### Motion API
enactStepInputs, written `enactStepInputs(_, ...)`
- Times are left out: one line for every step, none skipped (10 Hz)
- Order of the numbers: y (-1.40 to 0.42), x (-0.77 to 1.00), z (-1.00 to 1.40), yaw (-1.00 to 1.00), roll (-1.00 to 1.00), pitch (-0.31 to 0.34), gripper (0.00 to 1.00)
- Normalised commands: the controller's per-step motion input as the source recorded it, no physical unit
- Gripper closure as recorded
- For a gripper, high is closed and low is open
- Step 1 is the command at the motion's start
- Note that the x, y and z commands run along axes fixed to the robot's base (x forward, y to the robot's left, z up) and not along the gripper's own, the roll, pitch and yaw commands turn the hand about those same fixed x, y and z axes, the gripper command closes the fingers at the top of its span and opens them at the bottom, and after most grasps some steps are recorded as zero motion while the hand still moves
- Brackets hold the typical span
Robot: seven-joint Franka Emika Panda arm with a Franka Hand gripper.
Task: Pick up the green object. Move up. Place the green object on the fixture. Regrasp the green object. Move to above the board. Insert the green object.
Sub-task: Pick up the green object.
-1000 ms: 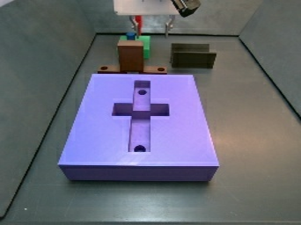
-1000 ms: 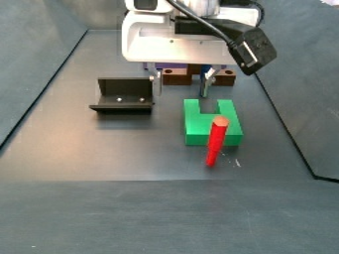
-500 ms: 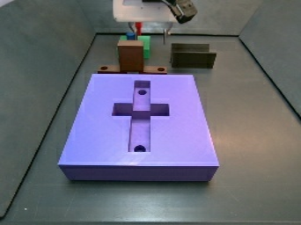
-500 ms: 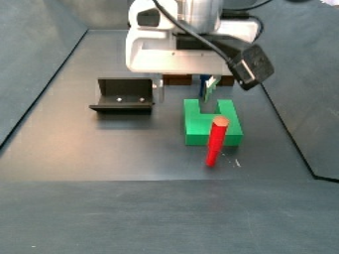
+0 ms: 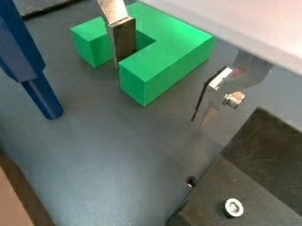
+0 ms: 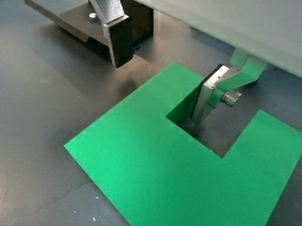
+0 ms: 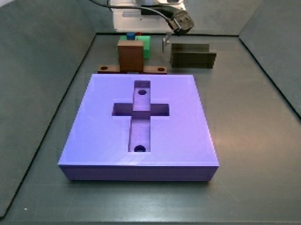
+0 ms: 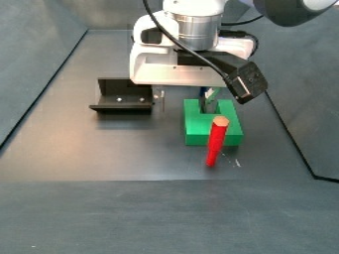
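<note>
Over green object [image 8: 212,123], gripper [image 8: 181,97] spread.

A: Light even and diffuse in all views, apparently from overhead. Shadows soft; a faint one hugs the board [image 7: 143,123] along its near edge.

B: Glare?

A: Pale sheen on the grey floor in both side views. The gripper [image 6: 160,72], low over the green object [image 6: 177,168], has silver fingers [image 5: 122,33] catching bright highlights.

B: Sharpness?

A: Side views small and soft, edges slightly fuzzy. Wrist views crisper, wide-angle, white housing near the lens washed out and blurred.
</note>
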Motion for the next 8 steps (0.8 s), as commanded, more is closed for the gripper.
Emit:
enactStepInputs(0.00,0.00,-0.03,0.00,0.00,0.000,0.00)
enactStepInputs(0.00,0.00,-0.03,0.00,0.04,0.000,0.00)
enactStepInputs(0.00,0.00,-0.03,0.00,0.02,0.000,0.00)
enactStepInputs(0.00,0.00,-0.05,-0.07,0.02,0.000,0.00)
enactStepInputs(0.00,0.00,-0.06,-0.15,0.02,0.000,0.00)
enactStepInputs(0.00,0.00,-0.08,-0.16,0.02,0.000,0.00)
enactStepInputs(0.00,0.00,-0.05,-0.13,0.00,0.000,0.00)
enactStepInputs(0.00,0.00,-0.07,-0.07,0.00,0.000,0.00)
